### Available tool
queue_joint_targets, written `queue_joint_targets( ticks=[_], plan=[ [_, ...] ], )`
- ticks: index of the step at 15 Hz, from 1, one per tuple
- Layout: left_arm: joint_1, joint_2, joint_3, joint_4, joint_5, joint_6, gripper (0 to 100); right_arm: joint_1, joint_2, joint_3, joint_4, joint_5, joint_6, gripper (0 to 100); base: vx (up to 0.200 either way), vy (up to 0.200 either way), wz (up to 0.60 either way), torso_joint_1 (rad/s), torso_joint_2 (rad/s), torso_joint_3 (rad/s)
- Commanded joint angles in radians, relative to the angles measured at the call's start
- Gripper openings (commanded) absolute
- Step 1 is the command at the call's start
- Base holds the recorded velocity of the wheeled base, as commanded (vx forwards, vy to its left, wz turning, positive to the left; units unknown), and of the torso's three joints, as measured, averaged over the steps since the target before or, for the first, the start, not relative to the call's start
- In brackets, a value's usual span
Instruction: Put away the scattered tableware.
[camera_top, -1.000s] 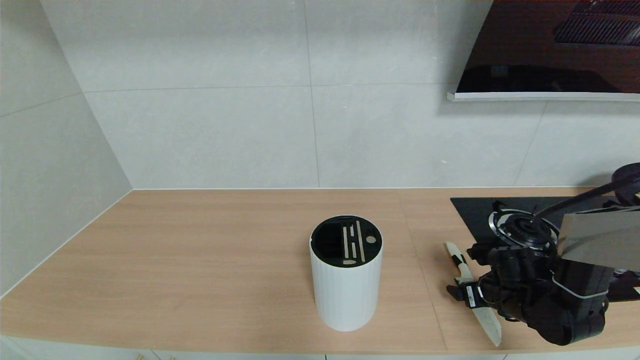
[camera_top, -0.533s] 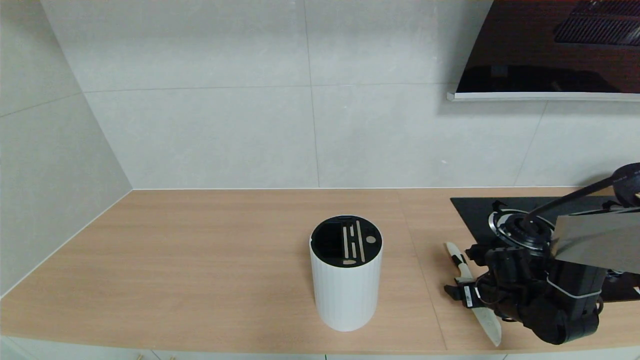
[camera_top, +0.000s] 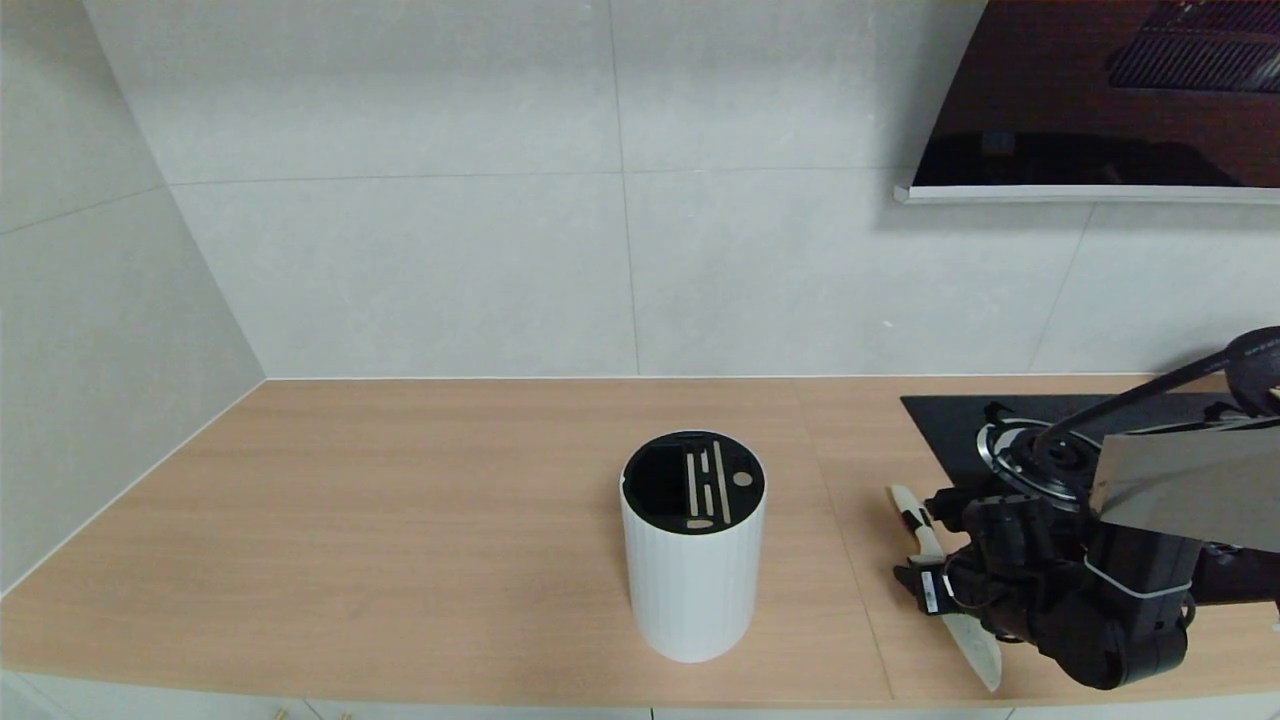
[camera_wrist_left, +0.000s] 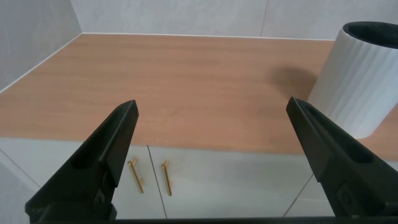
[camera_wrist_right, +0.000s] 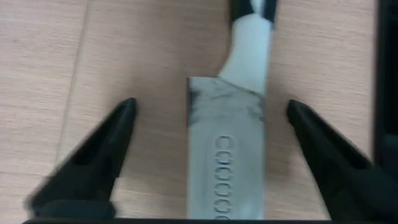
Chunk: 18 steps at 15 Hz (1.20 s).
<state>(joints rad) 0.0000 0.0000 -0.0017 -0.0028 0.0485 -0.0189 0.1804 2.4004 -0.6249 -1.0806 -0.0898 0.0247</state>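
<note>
A knife (camera_top: 945, 590) with a cream and black handle and a pale blade lies flat on the wooden counter (camera_top: 400, 520), right of a white ribbed holder (camera_top: 692, 560) with a black slotted top. My right gripper (camera_top: 932, 545) hangs low over the knife, open, one finger on either side of it. In the right wrist view the knife (camera_wrist_right: 227, 155) lies between the spread fingers of the right gripper (camera_wrist_right: 210, 106), where the blade meets the handle. My left gripper (camera_wrist_left: 211, 106) is open and empty near the counter's front edge, with the holder (camera_wrist_left: 357, 81) off to one side.
A black cooktop with a burner (camera_top: 1040, 450) sits just behind the knife at the far right. A dark range hood (camera_top: 1100, 100) hangs above it. Tiled walls close off the back and left. Cabinet door handles (camera_wrist_left: 165, 177) show below the counter's front edge.
My right arm has shifted slightly left and settled a little closer over the knife. The knife and the holder have not moved.
</note>
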Motion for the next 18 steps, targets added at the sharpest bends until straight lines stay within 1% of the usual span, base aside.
queue_joint_targets(
  ticks=[1, 10, 12, 14, 15, 16, 17, 18],
  plan=[
    [0.000, 0.000, 0.000, 0.000, 0.001, -0.001, 100, 0.001, 0.011, 0.002, 0.005, -0.002, -0.002, 0, 0.000, 0.000, 0.00, 0.000, 0.00, 0.000],
    [0.000, 0.000, 0.000, 0.000, 0.001, 0.001, 100, 0.001, -0.020, 0.019, 0.005, -0.002, -0.002, 0, 0.000, 0.000, 0.00, 0.000, 0.00, 0.000],
    [0.000, 0.000, 0.000, 0.000, 0.001, 0.004, 100, 0.001, -0.073, 0.037, 0.005, -0.002, -0.002, 0, 0.000, 0.000, 0.00, 0.000, 0.00, 0.000],
    [0.000, 0.000, 0.000, 0.000, 0.001, 0.005, 100, 0.001, -0.201, 0.070, 0.007, -0.004, -0.003, 0, 0.000, 0.000, 0.00, 0.000, 0.00, 0.000],
    [0.000, 0.000, 0.000, -0.002, 0.001, 0.010, 100, 0.001, -0.273, 0.079, 0.011, -0.004, -0.003, 0, 0.000, 0.000, 0.00, 0.000, 0.00, 0.000],
    [0.000, 0.000, -0.014, -0.026, -0.002, 0.024, 100, 0.001, -0.349, 0.080, 0.018, -0.005, -0.003, 0, 0.000, 0.000, 0.00, 0.000, 0.00, 0.000],
    [0.000, 0.005, -0.078, -0.045, -0.035, 0.031, 100, 0.001, -0.429, 0.071, 0.039, -0.005, -0.005, 0, 0.000, 0.000, 0.00, 0.000, 0.00, 0.000],
    [-0.005, 0.054, -0.166, -0.011, -0.121, 0.033, 100, 0.007, -0.515, 0.037, 0.085, -0.005, -0.005, 0, 0.000, 0.000, 0.00, 0.000, 0.00, 0.000]
  ],
)
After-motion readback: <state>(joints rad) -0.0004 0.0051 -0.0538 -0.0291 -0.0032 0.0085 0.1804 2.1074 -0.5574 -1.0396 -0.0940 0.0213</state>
